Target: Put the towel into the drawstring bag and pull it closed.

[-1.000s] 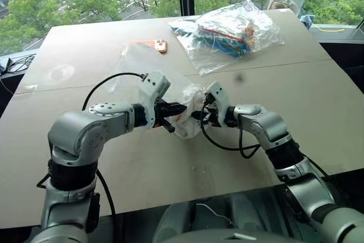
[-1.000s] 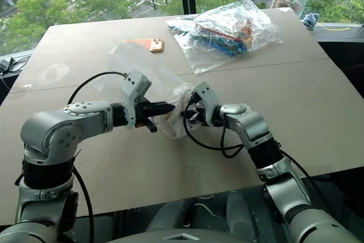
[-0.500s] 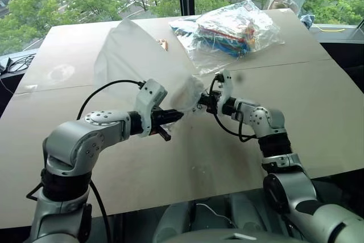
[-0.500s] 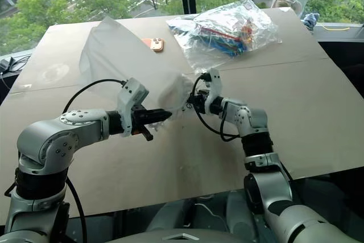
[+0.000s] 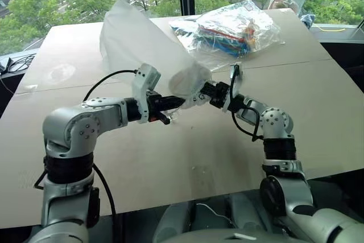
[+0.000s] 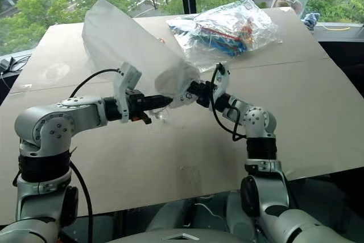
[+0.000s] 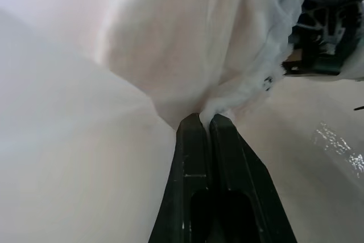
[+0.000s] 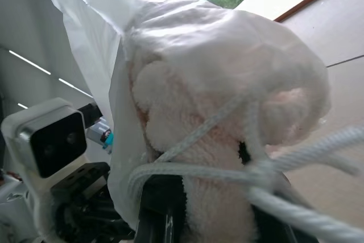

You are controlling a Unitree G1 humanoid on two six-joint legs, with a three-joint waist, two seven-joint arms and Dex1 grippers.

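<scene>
Drawstring bag: the drawstring bag point(image 5: 142, 41), thin, crinkly and half see-through, is held up off the surface point(image 5: 318, 106) between the two arms, its loose end rising in a broad sheet toward the far left.
Towel: the towel point(image 8: 187, 157), a soft rounded bundle of white terry cloth, sits inside the bag's lower end, its nap showing through the film in the right wrist view.
Cords: white twisted cords point(image 8: 296, 203) cross the bundle and run off the edge of that view.
Left gripper: the left gripper point(image 7: 206, 122) has its black fingers pressed together, pinching a gathered fold of the bag.
Right gripper: the right gripper point(image 5: 206, 91) is drawn tight at the bag's bunched end where the cords come out; whether it clamps cord or film is hard to make out.
Surface: flat, matt, tan board with a seam running across it.
Clear plastic bag: a clear plastic bag point(image 5: 227, 27) of colourful contents lies at the far side, glossy and wrinkled, right behind the held bag in view.
Writing: a small dark mark shows on the bundle point(image 8: 243, 153); no lettering can be read.
Hidden: the sheet covers part of the far surface.
</scene>
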